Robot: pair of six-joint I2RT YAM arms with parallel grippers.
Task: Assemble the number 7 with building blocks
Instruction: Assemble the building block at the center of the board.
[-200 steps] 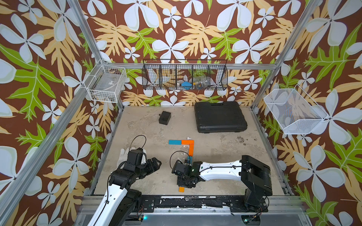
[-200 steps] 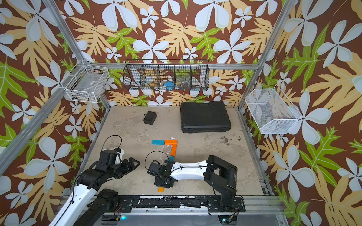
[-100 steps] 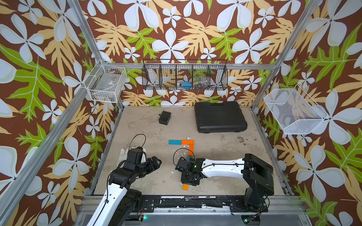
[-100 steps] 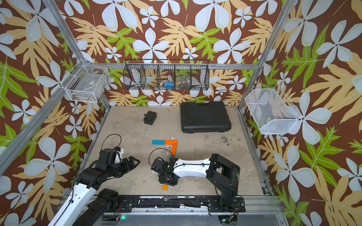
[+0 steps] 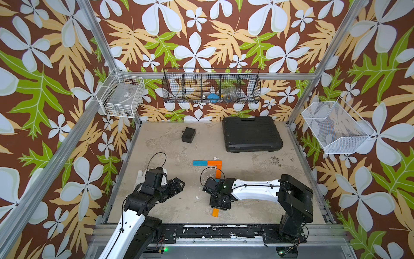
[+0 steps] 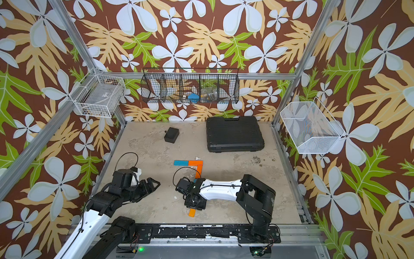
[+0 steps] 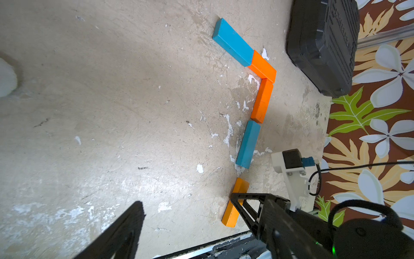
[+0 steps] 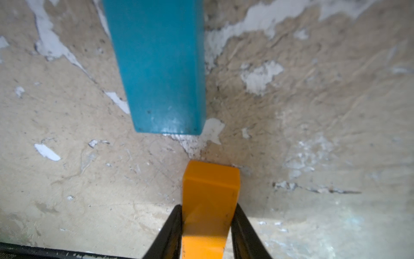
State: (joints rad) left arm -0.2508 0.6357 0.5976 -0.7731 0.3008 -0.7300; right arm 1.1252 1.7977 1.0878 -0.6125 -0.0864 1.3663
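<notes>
**Right gripper** (image 8: 208, 206): fingers are pressing on both long sides of the near orange bar (image 8: 210, 183). The bar is lying flat on the table (image 5: 168, 201) close to the near edge, apart from the stem blue bar (image 7: 248, 144).

**Change from a second ago:** gripper and bar are now sitting slightly further right, with the bar lining up more closely with the stem.

**Blocks, five:** three orange, two blue.
- The top blue bar (image 7: 233, 42) and top orange bar (image 7: 263, 67) are touching end to end.
- The stem orange bar (image 7: 262, 101) and stem blue bar are running nearward from them.

**Other items:** one small black box (image 5: 188, 135) and one large black case (image 5: 252, 134).

**Right arm:** it is lying low, its forearm reaching leftward and its wrist bending down.

**Left gripper** (image 7: 186, 201): it is hovering near left with its jaws spread, and is unchanged.
</notes>
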